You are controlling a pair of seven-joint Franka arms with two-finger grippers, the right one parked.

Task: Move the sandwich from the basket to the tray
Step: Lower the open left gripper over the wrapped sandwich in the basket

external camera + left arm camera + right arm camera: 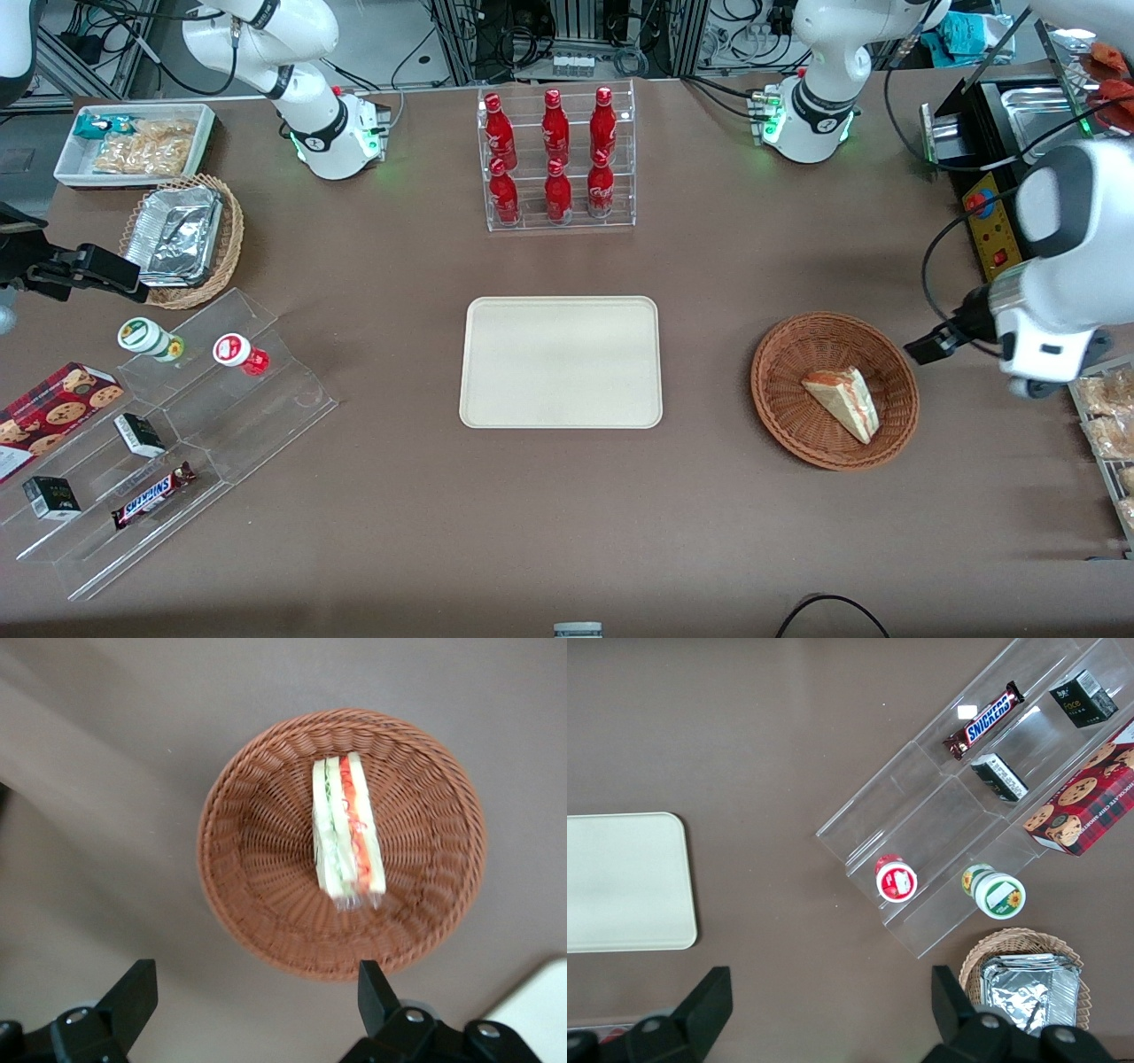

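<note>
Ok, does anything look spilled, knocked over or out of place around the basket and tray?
Nothing stands out. The sandwich lies intact in the basket, the tray sits flat and bare, and the open gripper hangs above the basket's edge, holding nothing.

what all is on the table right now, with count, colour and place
triangular white-bread sandwich: 1, pale with red and green filling, in the round basket
round woven wicker basket: 1, reddish-brown, toward the working arm's end
flat rectangular tray: 1, cream-beige, table centre, nothing on it
cola bottles in clear rack: 6, red, farther from the camera than the tray
tan wicker basket of foil containers: 1, tan and silver, toward the parked arm's end
white bin of snacks: 1, beside the tan basket
clear stepped display: 1, holding two small jars, two dark boxes, a Snickers bar
cookie box: 1, red, on the display
gripper: 1, black fingers open, above the round basket, holding nothing
</note>
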